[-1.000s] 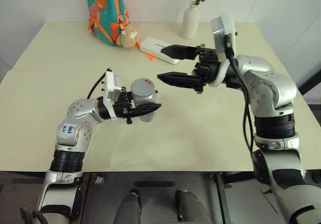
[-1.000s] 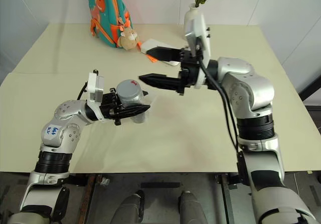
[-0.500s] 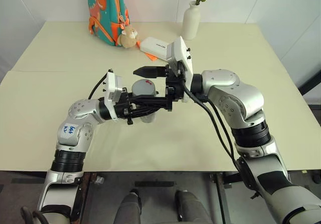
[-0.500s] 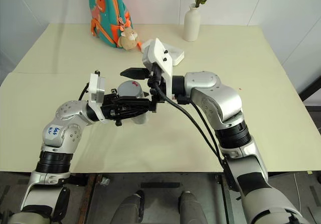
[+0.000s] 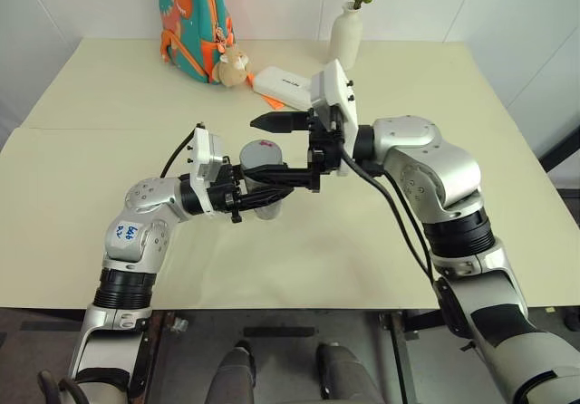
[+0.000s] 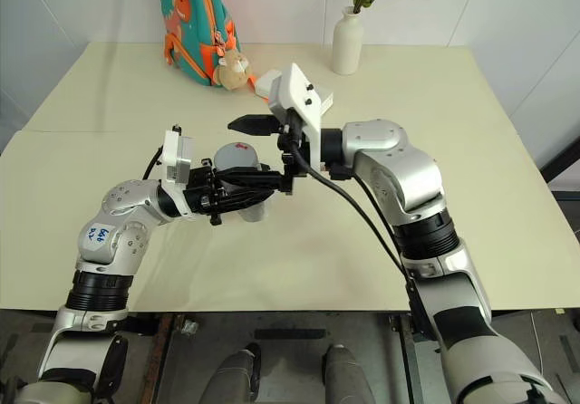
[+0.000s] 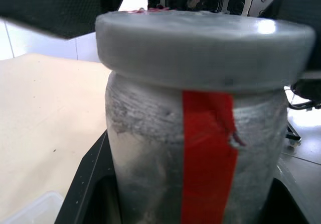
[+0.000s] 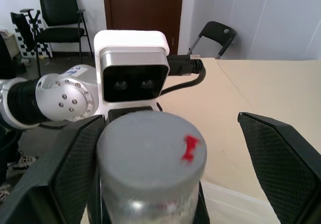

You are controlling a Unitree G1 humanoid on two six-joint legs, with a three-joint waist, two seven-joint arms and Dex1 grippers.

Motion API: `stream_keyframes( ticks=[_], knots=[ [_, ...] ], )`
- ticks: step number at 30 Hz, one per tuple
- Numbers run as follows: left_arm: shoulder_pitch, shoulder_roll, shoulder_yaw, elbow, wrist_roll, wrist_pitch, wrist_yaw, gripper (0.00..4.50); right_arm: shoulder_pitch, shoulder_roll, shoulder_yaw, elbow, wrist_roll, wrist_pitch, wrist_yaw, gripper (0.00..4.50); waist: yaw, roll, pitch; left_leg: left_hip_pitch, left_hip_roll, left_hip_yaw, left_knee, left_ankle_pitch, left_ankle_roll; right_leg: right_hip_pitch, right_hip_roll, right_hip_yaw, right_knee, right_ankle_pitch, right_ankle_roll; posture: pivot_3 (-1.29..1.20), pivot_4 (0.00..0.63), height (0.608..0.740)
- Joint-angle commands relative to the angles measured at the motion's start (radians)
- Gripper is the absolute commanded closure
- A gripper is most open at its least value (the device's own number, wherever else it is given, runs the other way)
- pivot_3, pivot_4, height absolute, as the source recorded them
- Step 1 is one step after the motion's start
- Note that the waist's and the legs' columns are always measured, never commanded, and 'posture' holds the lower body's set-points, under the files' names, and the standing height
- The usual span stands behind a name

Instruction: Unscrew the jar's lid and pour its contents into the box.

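My left gripper [image 5: 265, 196] is shut on the jar [image 5: 263, 189], a frosted grey cylinder with a red strip [image 7: 208, 153], and holds it upright above the table. The grey lid [image 5: 261, 155] with a small red mark [image 8: 189, 147] sits on top of the jar. From the right, my right gripper [image 5: 251, 148] reaches in level and stands open, one finger [image 8: 75, 169] on each side of the lid and not touching it. The jar's wall hides the contents. A clear plastic corner of the box [image 7: 30, 210] shows below the jar in the left wrist view.
On the cream table [image 5: 109, 150], a flat white case [image 5: 288, 85] lies at the back, behind the grippers. A white vase [image 5: 344, 37] with flowers stands further back. A teal backpack [image 5: 190, 19] and a small plush toy [image 5: 234, 64] are at the back left.
My right gripper has swung in from the right and sunk a little, so its open fingers now flank the lid. The left gripper and the jar have stayed in place.
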Motion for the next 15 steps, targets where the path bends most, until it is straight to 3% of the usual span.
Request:
stream_keyframes(
  ticks=[1,9,15],
  knots=[
    [-0.015,0.004,0.013,-0.043,-0.023,-0.010,-0.021,2.53,0.009,-0.068,-0.083,0.040,-0.018,-0.029,0.004,0.05,-0.001,0.000,0.000,0.000,0.000,0.000,0.000,0.000,0.000,0.000,0.000,0.000,0.000,0.000,0.000,0.00,0.150,0.740],
    [-0.016,0.005,0.019,-0.039,-0.019,-0.006,-0.029,2.53,0.012,-0.178,-0.138,0.073,0.017,-0.015,0.078,0.05,0.002,0.000,0.000,0.000,0.000,0.000,0.000,0.000,0.000,0.000,0.000,0.000,-0.001,0.000,0.000,0.00,0.150,0.740],
    [-0.016,0.006,0.022,-0.032,-0.016,-0.008,-0.036,2.53,0.011,-0.173,-0.159,0.033,0.079,0.051,0.107,0.05,-0.002,0.000,0.000,0.000,0.000,0.000,-0.001,0.000,0.000,0.000,0.000,0.000,-0.001,0.000,0.000,0.00,0.150,0.740]
  ],
)
